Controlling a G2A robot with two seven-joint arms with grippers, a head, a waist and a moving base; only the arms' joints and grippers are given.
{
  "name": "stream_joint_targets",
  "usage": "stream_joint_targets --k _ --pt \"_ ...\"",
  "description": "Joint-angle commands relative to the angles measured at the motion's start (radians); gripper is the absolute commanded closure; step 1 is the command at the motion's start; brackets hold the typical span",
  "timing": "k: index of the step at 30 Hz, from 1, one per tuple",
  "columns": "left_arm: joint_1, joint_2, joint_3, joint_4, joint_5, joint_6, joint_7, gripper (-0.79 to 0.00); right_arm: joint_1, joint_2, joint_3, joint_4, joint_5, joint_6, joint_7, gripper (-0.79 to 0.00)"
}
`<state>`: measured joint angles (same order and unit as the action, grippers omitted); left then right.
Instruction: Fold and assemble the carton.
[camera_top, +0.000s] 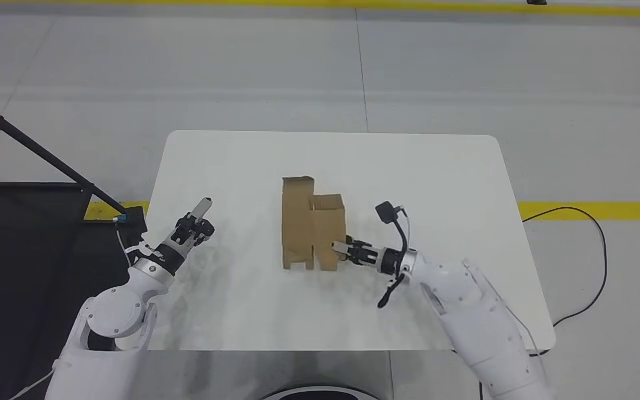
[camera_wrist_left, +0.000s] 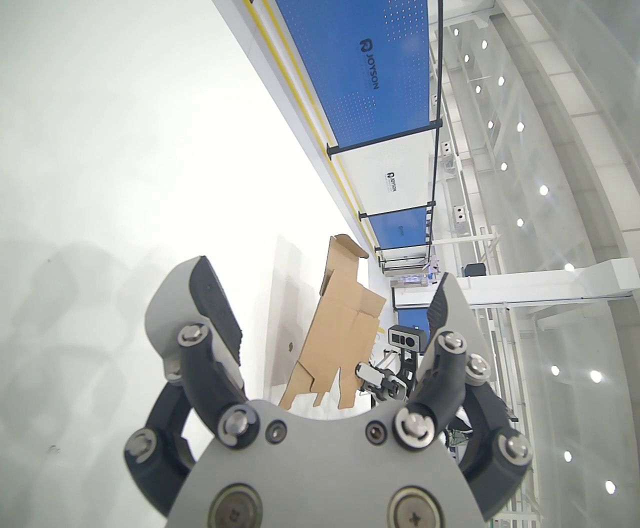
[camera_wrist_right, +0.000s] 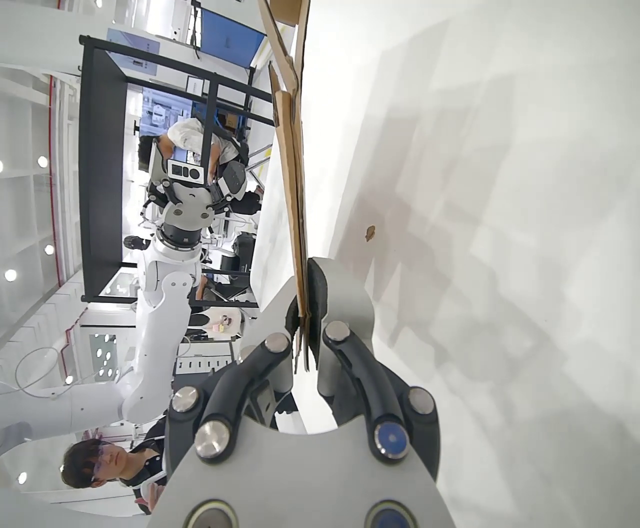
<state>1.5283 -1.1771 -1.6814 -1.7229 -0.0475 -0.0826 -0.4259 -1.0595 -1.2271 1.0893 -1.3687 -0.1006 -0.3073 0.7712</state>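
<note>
A flattened brown carton (camera_top: 311, 224) is held up over the middle of the white table (camera_top: 240, 170), with flaps at both ends. My right gripper (camera_top: 345, 249) is at the carton's near right corner, shut on the edge of a flap; the cardboard edge (camera_wrist_right: 294, 200) runs between its pads (camera_wrist_right: 316, 300). My left gripper (camera_top: 198, 222) hovers over the table's left part, well clear of the carton, fingers open and holding nothing. In the left wrist view the carton (camera_wrist_left: 337, 320) shows beyond the open fingers (camera_wrist_left: 215, 305), with the right gripper (camera_wrist_left: 376, 380) at its corner.
A small brown speck (camera_wrist_right: 370, 232) lies on the table below the carton. A black cable (camera_top: 395, 250) loops off the right wrist. A dark stand (camera_top: 60, 165) and black panel sit off the table's left edge.
</note>
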Motion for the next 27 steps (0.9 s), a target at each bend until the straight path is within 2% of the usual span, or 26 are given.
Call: stream_joint_targets --k 1,8,17,23,27 --pt "0.0 0.0 0.0 0.0 0.0 0.0 0.0 -0.785 -0.009 0.002 0.003 -0.012 -0.017 -0.016 -0.017 0.0" --pt "-0.017 -0.005 -0.003 0.038 -0.16 -0.09 -0.024 -0.785 -0.047 0.012 0.03 -0.052 -0.036 -0.097 -0.048 0.0" --pt "-0.07 -0.001 0.003 0.131 -0.272 -0.246 -0.18 -0.785 -0.093 0.027 0.069 -0.099 -0.052 -0.249 -0.069 0.0" --pt "-0.093 0.003 0.007 0.171 -0.327 -0.285 -0.276 -0.785 -0.122 0.039 0.091 -0.131 -0.05 -0.316 -0.042 0.0" --pt "-0.095 0.006 0.001 0.176 -0.319 -0.286 -0.281 -0.785 -0.139 0.048 0.106 -0.149 -0.043 -0.317 -0.012 0.0"
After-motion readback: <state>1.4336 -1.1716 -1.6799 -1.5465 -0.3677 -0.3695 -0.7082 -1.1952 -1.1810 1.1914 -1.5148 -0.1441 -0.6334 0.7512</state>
